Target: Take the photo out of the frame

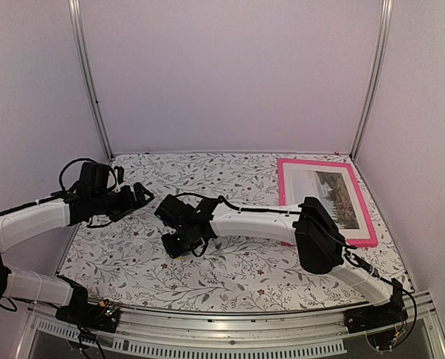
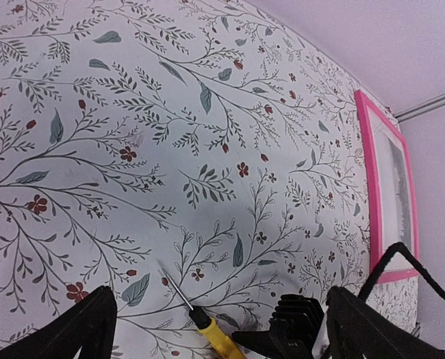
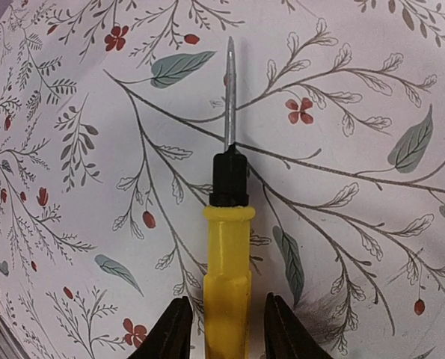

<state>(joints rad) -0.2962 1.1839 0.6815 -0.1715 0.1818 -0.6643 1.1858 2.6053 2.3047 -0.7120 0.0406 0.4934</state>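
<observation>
From above, my right tool (image 1: 179, 241) hangs over the middle of the tabletop (image 1: 229, 176), well apart from the frame (image 1: 364, 217), which holds the photo (image 1: 334, 196).

Left wrist: my left tool (image 2: 221, 295) gapes wide, empty.

Right wrist: the tool stands open around the screwdriver's handle. I judge that prying could twist it loose or gouge the print.

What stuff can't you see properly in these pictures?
- Near left corner of the frame: in the top view, the right arm covers it.
- The photo: too small in the top view and blurry in the left wrist view, so its details can't be made out.
- End of the screwdriver handle: the right wrist view's bottom edge cuts it off.
</observation>
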